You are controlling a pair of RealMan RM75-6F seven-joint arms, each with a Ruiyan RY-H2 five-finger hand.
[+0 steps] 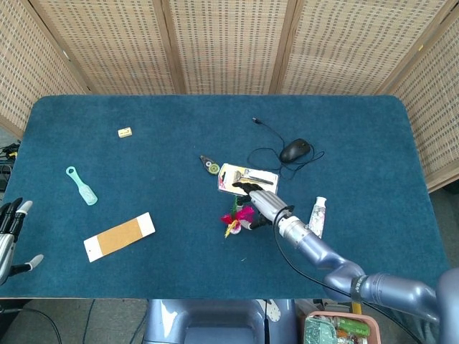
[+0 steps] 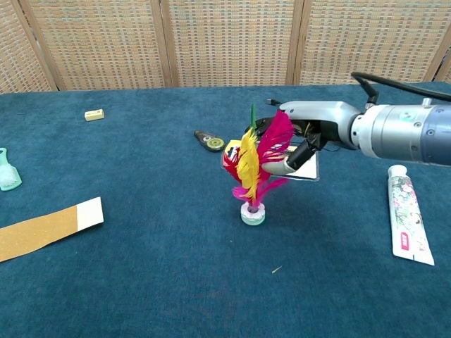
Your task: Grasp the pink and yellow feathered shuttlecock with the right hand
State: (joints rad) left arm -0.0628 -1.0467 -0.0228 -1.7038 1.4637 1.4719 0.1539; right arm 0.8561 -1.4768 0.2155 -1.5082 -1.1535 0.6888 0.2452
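Right hand [image 2: 299, 141]: reaching in from robot's right, fingers curling round the upper feathers of the shuttlecock [image 2: 254, 172]; looks like it's pinching the pink plumes betw thumb and fingers, but contact is partly hidden by feathers, so grip is a judgement, not certain.

Shuttlecock pos: standing upright on the blue table [image 2: 141, 282], green/white base [image 2: 253, 213] touching the cloth, approx mid-table, just in front of the packaged card [image 1: 247, 180].

Long axis: running vertical, base down, feathers fanning up; yellow plume facing the chest cam, pink ones behind and to the hand's side.

Direction from hand: feathers lying to the left of the palm and level w/ fingertips; base sitting below and left of the hand, not being touched.

Nearer hand: right one, by far. Left hand [image 1: 11, 233] is hanging off the table's left edge, well apart, fingers spread, holding nothing.

Head view check: right hand [image 1: 262, 204] is showing just right of the feather cluster [image 1: 237, 217], fingers overlapping it.

Step in hand (judgement): grasp is closing or just made on the feathers only; task near done if the hold is firm.

Risk (judgement): feathers are soft and bending, so a hold on plumes alone may be slipping; base is heavy end, could swing once lifted.

Nearby clutter: toothpaste tube [image 2: 405, 217] lying right of hand, apart; tape roll [image 2: 211, 141] sitting behind-left, near; neither is blocking.
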